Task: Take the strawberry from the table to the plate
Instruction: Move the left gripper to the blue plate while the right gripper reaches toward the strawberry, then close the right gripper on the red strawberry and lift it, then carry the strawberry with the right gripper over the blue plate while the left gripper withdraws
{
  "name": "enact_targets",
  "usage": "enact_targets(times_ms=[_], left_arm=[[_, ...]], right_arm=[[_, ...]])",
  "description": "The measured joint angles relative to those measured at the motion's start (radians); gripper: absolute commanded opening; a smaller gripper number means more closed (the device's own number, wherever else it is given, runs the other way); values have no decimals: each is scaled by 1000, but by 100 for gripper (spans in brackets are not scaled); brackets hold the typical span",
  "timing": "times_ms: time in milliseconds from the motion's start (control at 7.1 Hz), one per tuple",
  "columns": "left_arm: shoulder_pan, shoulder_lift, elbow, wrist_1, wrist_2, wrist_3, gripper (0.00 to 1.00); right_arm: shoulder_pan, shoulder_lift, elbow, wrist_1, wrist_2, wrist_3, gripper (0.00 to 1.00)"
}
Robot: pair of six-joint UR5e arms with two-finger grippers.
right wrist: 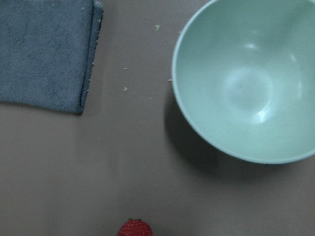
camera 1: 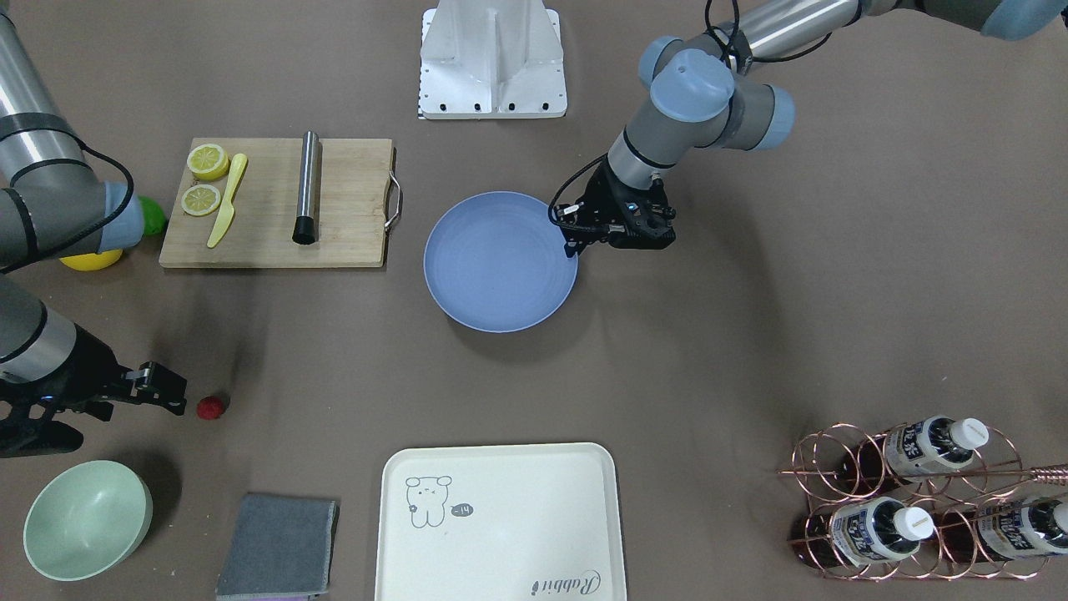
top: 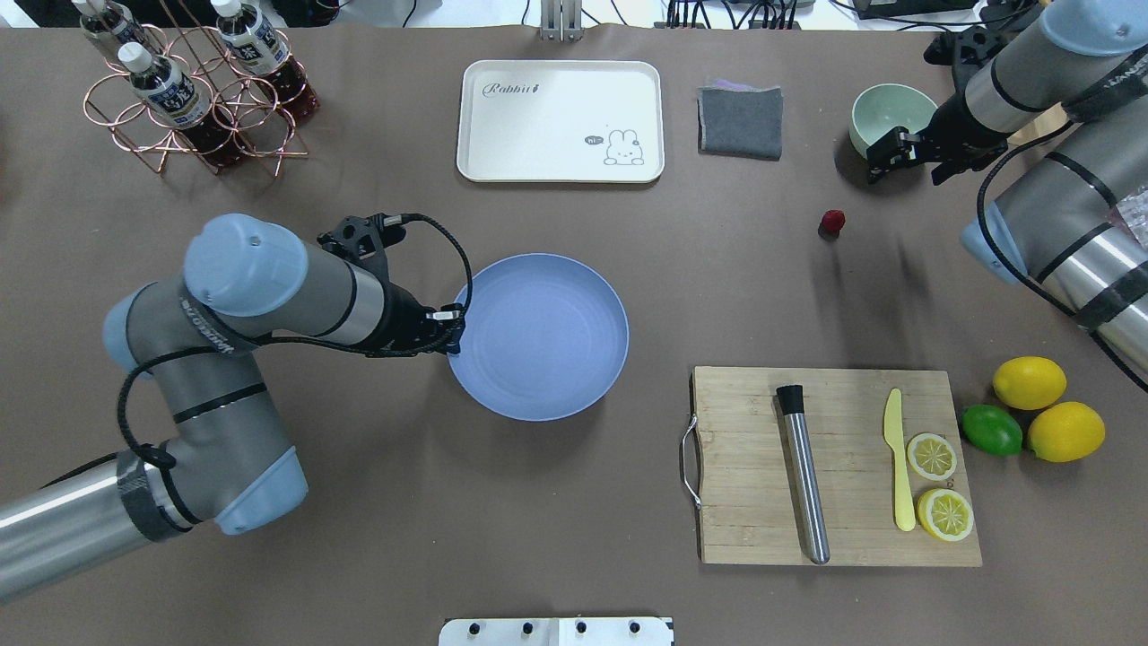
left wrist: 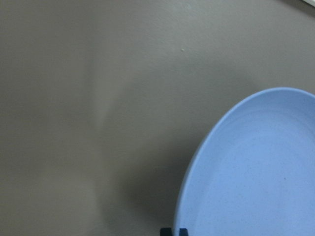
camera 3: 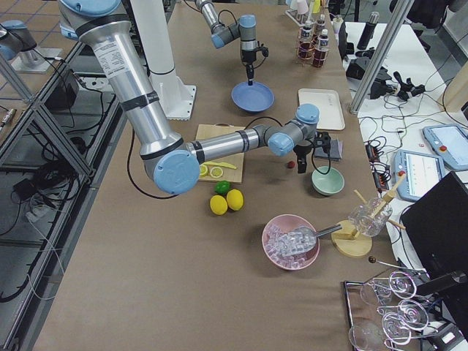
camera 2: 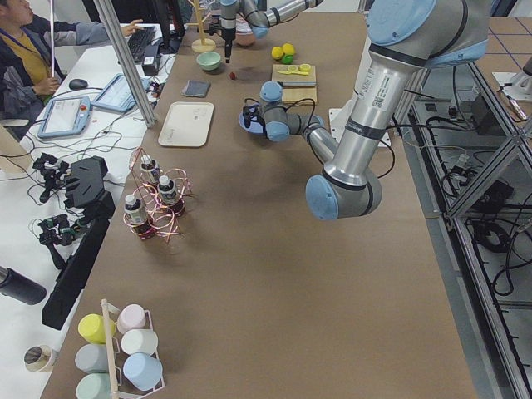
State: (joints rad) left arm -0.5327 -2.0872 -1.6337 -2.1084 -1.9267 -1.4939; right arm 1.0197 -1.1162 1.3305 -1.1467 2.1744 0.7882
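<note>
On the robot's right side of the table [top: 682,269], the strawberry [top: 833,222] lay by itself on the bare brown surface, between the pale green bowl [top: 892,112] and the wooden cutting board [top: 834,467], touching neither. It was well apart from the periwinkle plate [top: 538,336], which sat near the table's middle with nothing on it.

The right gripper [top: 904,170] was plainly the nearer one. It hung just beside the bowl's rim, with the berry a short way off toward the robot and toward the table's centre. In the right wrist view the berry showed only at the bottom edge, so it was not yet under the jaws. Those jaws looked parted in the overhead view and held nothing.

The left gripper [camera 1: 576,248] pointed down at the plate's rim on the side away from the berry, with the whole plate between them. Its fingertips [left wrist: 174,231] showed close together at the edge of the left wrist view, apparently closed on the plate's rim.

The berry looked nearly round, so I judged that no grasp direction was favoured. The coming move probably needed the right gripper shifted back toward the robot to centre over the berry before descending.
</note>
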Motion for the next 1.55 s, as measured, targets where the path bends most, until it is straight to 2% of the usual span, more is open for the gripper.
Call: enact_targets(times_ms=[141,282,423,563,704,845,1268,1549], left_arm=[[9,-25,22,2,10,-5,0],[13,-35,33,2,14,-7,0],[14,-39,38,2,15,-9,0],[14,-40,39,2,15,-12,0],[14,-40,38,2,15,-15,81],[14,-39,38,2,16,-15,96],[-16,-27,4,10,10,-13,96],[-118,38,-40,11,-71,13,96]], right_arm=[[-32,14,-13,17,-24,33,88],[-57,29,-30,26,-47,54,72],[-72,41,-48,31,-65,62,36],[-80,48,-58,35,-73,64,7],[-85,52,-64,37,-76,63,0],[-87,52,-71,38,-79,60,0],[-96,102,-58,26,-70,102,0],[-158,174,-1,13,-71,267,0]])
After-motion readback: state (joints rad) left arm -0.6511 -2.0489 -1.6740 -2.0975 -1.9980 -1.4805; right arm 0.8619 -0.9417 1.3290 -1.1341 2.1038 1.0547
